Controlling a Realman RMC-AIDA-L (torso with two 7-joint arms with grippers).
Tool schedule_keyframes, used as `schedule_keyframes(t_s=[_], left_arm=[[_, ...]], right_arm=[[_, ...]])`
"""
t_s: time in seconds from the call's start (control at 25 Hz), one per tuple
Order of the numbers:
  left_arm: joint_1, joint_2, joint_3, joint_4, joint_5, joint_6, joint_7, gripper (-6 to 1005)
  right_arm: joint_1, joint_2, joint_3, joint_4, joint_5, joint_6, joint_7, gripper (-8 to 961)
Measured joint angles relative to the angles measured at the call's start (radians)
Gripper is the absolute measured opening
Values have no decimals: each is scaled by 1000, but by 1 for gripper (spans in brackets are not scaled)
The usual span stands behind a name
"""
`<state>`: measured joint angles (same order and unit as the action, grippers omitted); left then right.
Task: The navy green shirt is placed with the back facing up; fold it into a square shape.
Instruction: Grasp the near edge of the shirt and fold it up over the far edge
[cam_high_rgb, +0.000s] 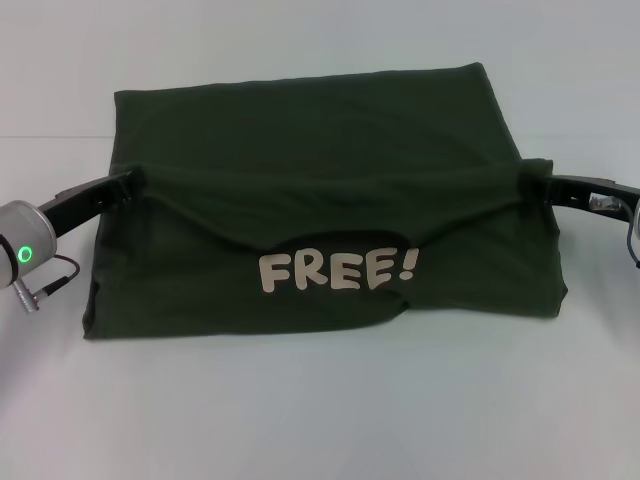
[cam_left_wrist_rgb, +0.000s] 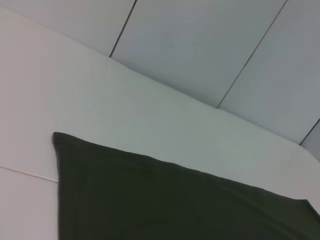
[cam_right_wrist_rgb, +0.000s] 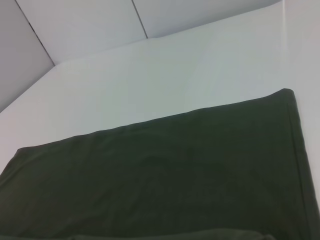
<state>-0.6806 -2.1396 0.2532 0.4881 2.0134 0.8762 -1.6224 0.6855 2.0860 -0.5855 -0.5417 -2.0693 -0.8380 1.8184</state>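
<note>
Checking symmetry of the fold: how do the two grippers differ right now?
The left gripper meets the navy green shirt at its left edge; the right gripper meets the right edge, at about the same height in the head view. Both disappear into the raised fold, so their fingers are hidden.

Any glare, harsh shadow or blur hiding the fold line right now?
Head view: even light, no glare; the shirt casts only a soft shadow along its near edge, and the "FREE!" print reads sharp; the left end effector and right end effector tips are buried in cloth. Left and right wrist views: soft, flat light, dark fabric shows little detail.
</note>
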Motion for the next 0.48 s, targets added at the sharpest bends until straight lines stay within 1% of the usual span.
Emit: schedule_keyframes(t_s=[0.2, 0.32, 0.48], left_arm=[[0, -8, 0, 2, -7, 2, 14, 50], [0, -20, 0, 0, -34, 1, 74, 50], [-1, -23, 0, -11, -64, -4, 104, 50]], right_arm=[[3, 1, 0, 7, 0, 9, -1, 61], [9, 2, -4, 21, 0, 25, -3, 61], [10, 2, -21, 28, 0, 39, -20, 62]])
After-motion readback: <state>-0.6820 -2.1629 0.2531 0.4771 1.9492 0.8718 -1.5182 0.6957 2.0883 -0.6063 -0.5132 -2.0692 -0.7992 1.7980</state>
